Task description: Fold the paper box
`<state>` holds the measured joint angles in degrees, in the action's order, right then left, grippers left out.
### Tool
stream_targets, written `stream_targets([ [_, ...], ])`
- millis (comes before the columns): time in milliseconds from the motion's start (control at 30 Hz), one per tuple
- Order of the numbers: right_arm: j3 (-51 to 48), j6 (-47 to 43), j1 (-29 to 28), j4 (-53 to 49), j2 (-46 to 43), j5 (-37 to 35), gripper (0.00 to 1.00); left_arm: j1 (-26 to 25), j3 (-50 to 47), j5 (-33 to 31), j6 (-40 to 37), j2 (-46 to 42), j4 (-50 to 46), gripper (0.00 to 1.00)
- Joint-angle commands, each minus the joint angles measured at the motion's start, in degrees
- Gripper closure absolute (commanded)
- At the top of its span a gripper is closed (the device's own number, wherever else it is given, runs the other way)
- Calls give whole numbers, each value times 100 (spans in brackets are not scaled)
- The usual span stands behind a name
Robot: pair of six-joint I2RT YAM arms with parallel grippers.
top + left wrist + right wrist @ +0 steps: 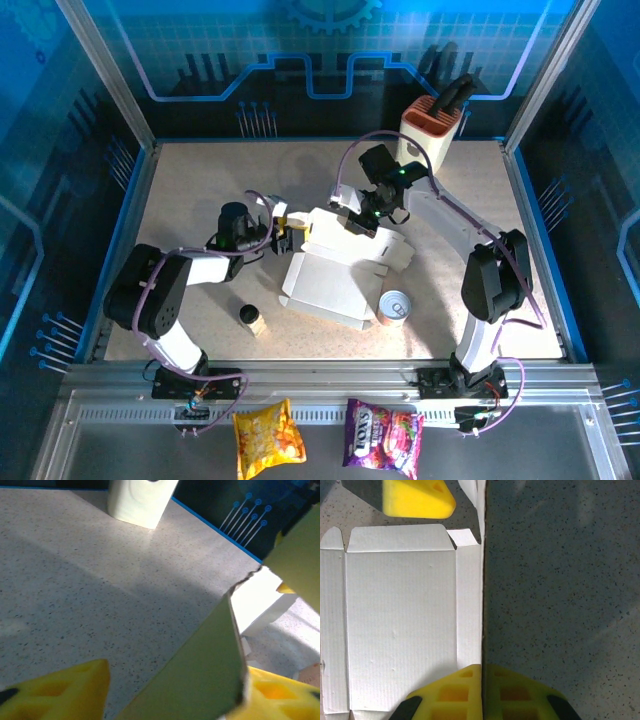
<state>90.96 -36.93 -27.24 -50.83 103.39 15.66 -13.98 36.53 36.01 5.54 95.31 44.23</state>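
**A:** Top view first. Where's the box?

**B:** The box (335, 280) lies mid-table between the arms, pale inside facing up, with a can (397, 307) just beside its near right corner. The left claw (290, 236) is at the box's far left edge and the right claw (358, 215) at its far edge. The block (432, 125) stands well behind them.

**A:** Folded at all?

**B:** Barely, I'd say. The big base panel is flat on the table. Only the far part looks lifted.

**A:** Left wrist?

**B:** The left claw's yellow fingers (55, 690) stand apart. A yellowish flap rises upright between them, close to the right-hand one, with a clear gap on the other side. So the claw is open around the flap and grips nothing.

**A:** Right wrist?

**B:** The right claw's pads are pressed together on one wall of the box. The wall is seen edge-on, a thin line running up the picture. To its left the base and the narrow side flaps lie flat and white. To its right there is bare table. A yellow finger of the other claw shows at the top.

**A:** So how far along?

**B:** Early, by my reading. One wall is raised and pinched, and a second flap is up between open fingers. The other walls are yet to be stood up, the tabs yet to be tucked, and the lid yet to be closed.
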Motion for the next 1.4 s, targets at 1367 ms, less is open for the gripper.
stream_targets([
  [1367, 146, 2311, -1406, 798, 639, -2439, 99, -457, -122, -1364, 68, 70, -612, 68],
])
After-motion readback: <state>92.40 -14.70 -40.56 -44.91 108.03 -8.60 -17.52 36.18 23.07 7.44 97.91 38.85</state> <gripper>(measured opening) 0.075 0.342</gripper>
